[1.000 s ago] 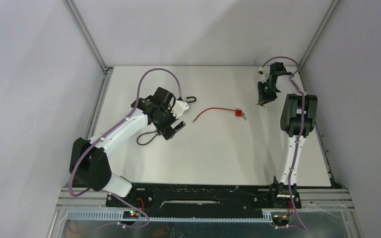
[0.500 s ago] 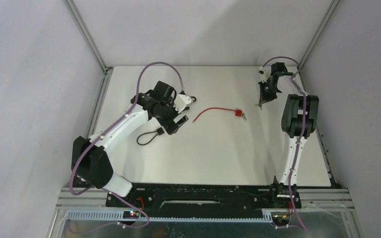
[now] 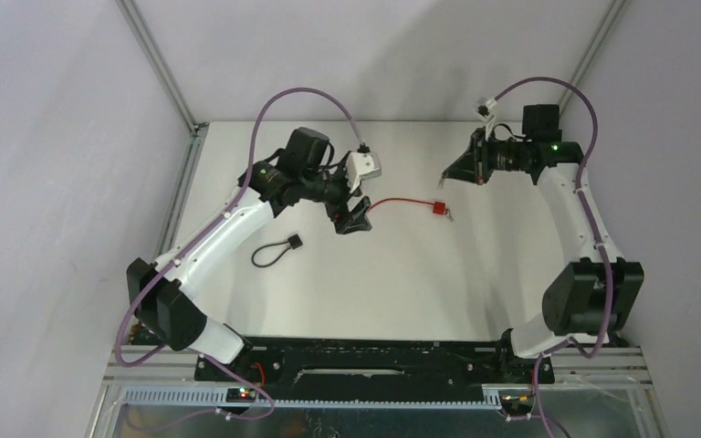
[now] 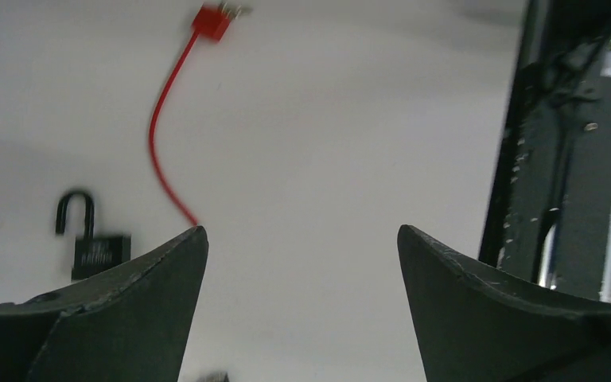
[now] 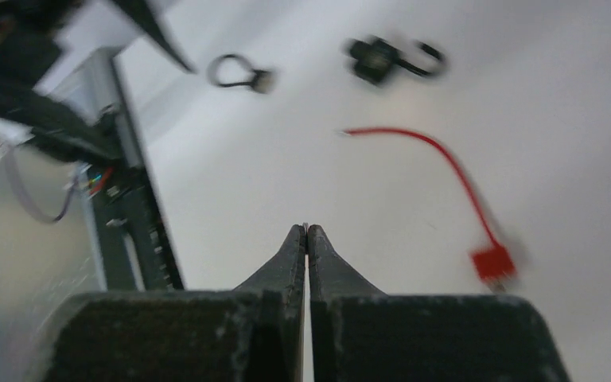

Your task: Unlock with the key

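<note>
The white left arm with black joints [image 3: 224, 228] stretches forward with a bent elbow. At its end the black two-finger left gripper [image 4: 302, 239] points slantwise to the right, its fingers [image 4: 159, 270] spread wide apart. The white right arm with black joints [image 3: 577, 205] rises tall and bends over. Its black two-finger right gripper [image 5: 308, 232] points toward the left fingers, with its own fingers pressed tight together.

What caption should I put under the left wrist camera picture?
Open left gripper over the white table, a red cable lock ahead and a black padlock nearby.
</note>
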Robot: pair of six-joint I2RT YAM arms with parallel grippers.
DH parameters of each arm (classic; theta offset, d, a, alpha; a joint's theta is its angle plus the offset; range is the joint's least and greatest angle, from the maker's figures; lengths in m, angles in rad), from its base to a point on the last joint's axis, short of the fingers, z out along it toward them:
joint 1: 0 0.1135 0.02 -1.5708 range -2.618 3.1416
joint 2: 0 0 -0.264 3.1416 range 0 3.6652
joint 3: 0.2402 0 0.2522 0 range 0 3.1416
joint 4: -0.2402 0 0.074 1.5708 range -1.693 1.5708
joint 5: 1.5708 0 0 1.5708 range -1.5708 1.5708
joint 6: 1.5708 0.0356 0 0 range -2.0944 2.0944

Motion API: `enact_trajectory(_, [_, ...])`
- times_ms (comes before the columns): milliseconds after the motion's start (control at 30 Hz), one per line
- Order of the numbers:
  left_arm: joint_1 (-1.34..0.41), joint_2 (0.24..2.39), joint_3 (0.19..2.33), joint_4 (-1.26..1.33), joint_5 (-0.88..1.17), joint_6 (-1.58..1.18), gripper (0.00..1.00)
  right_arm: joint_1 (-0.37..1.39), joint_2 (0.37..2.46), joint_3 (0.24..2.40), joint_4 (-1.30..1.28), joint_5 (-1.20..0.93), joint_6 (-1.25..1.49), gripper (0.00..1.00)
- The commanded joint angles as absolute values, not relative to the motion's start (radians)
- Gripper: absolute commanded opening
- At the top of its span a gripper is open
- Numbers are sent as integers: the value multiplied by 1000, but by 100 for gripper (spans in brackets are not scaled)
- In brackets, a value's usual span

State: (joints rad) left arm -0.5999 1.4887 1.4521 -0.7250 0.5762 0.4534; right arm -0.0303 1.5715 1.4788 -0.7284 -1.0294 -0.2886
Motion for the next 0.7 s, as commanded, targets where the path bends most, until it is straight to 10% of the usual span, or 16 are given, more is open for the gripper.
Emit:
enact_trajectory(0, [-655,1477,1556,-671,764,480,90,50,1509,1473,-866,-1351,-438,0])
enact_trajectory(667, [-768,1515,1543,-506,805,466,61,228,1670,1726,-1508,-1546,-933,0])
